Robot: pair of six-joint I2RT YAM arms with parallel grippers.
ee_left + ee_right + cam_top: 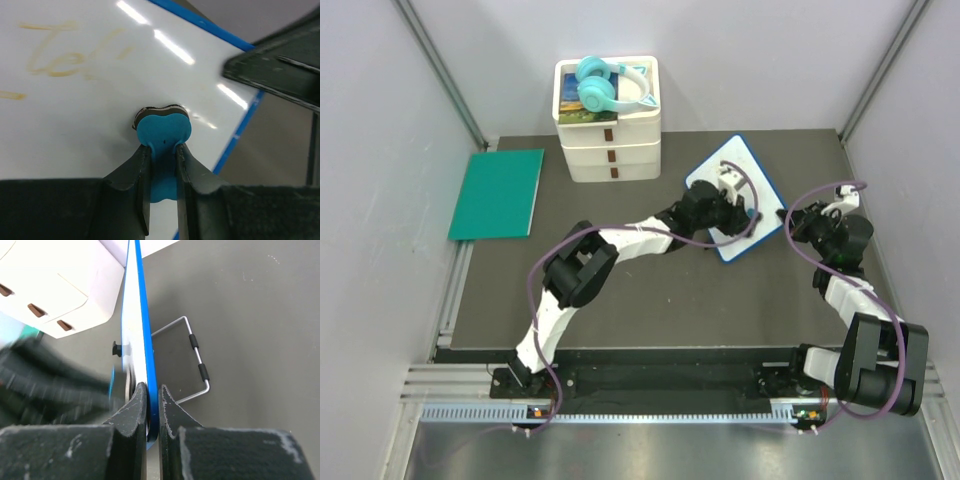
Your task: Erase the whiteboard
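The whiteboard [765, 200] is seen on the far right part of the dark table [670, 300], turned cornerwise to the arms and propped on a wire stand [197, 360]; it is placed just to the right of the stacked trays [610, 150], on which a pair of turquoise headphones [605, 85] is laid; a green mat [498, 192] is laid flat well apart at the far left.

The board is gripped at its blue-framed right edge by the right claw [151, 390], whose jaws are drawn narrow with the frame pinched between them; from that wrist the board is viewed edge-on, with the stand spread on the table behind it.

The left arm is stretched across the table from the near left, and the left claw [162, 150] is closed narrowly on a small blue eraser [162, 127]; the eraser's dark pad is set against the white surface near the middle of the board; a slight shadow is cast beneath it.

Faint yellow-orange scribbles [55, 55] are seen on the board to the left of the eraser and apart from it; bright strips of light are reflected on the surface above the eraser; the right claw is glimpsed as a dark shape at the board's blue edge.
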